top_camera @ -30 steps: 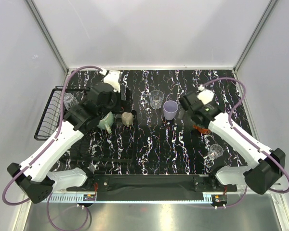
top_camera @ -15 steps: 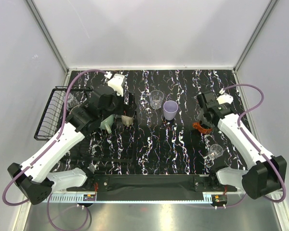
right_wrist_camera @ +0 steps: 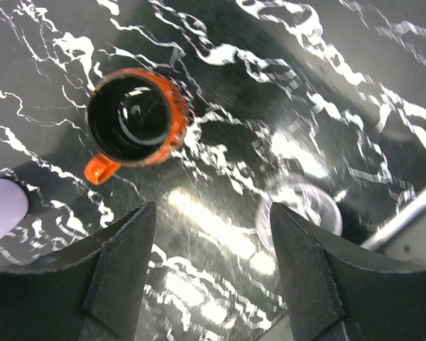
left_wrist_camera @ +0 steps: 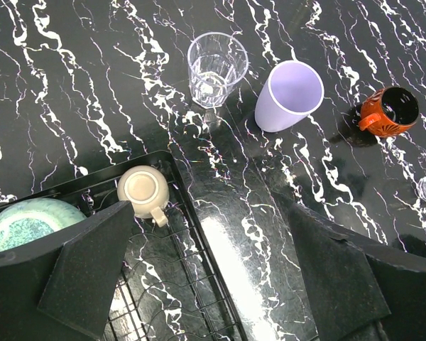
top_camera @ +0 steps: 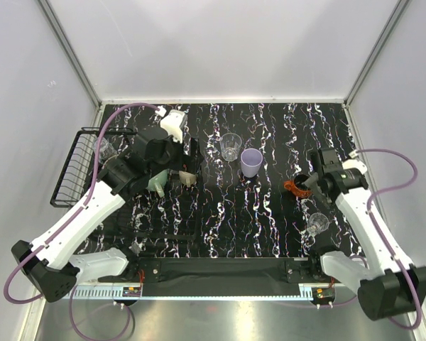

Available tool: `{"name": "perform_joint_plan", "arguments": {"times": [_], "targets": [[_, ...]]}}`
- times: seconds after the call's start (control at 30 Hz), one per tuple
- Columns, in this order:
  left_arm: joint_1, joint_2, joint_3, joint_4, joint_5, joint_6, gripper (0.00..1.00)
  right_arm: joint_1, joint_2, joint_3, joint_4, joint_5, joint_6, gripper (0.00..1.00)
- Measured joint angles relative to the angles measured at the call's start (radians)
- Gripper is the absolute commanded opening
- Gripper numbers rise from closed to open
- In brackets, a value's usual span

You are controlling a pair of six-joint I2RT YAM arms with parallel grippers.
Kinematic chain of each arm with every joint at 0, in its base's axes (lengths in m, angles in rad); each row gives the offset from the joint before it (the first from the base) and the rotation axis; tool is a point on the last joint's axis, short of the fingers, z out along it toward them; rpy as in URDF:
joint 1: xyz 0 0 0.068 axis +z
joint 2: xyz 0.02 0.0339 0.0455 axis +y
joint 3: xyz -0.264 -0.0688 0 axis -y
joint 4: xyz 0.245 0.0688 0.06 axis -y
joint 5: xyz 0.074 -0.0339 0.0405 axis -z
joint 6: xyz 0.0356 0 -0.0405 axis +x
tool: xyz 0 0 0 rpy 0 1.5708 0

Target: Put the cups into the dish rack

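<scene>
My left gripper (top_camera: 189, 155) is open and empty, hovering above the dish rack's (top_camera: 67, 169) flat tray edge (left_wrist_camera: 197, 245). An olive-beige mug (left_wrist_camera: 143, 192) and a teal mug (left_wrist_camera: 25, 222) stand on that tray; both also show from above, the olive-beige mug (top_camera: 188, 176) and the teal mug (top_camera: 156, 182). A clear glass (top_camera: 103, 148) sits in the raised basket. On the table stand a clear glass (top_camera: 231, 145), a lavender cup (top_camera: 251, 162), an orange-red mug (top_camera: 295, 187) and another clear glass (top_camera: 317, 223). My right gripper (top_camera: 314, 183) is open and empty, above the table between the orange-red mug (right_wrist_camera: 135, 117) and the clear glass (right_wrist_camera: 298, 217).
The black marble table (top_camera: 220, 220) is walled by white panels at the back and sides. The right arm's cable (top_camera: 397, 160) loops near the right wall. A black bar (top_camera: 213, 268) runs along the near edge between the arm bases.
My right arm has swung right and nearer, from beside the lavender cup to between the orange-red mug and the near clear glass. My left gripper shifted slightly, then held still.
</scene>
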Motion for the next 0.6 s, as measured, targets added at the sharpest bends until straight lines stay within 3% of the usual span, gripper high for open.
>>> {"name": "perform_joint_plan", "arguments": {"times": [0.27,0.6], "targets": [[0.000,0.008,-0.002,0.001,0.025,-0.001,0.96,0.000,-0.141,-0.072,-0.132,-0.036,0.169,0.66],[0.000,0.043,-0.007,0.000,0.042,-0.005,0.96,-0.005,-0.052,-0.212,-0.066,-0.080,0.238,0.58]]}}
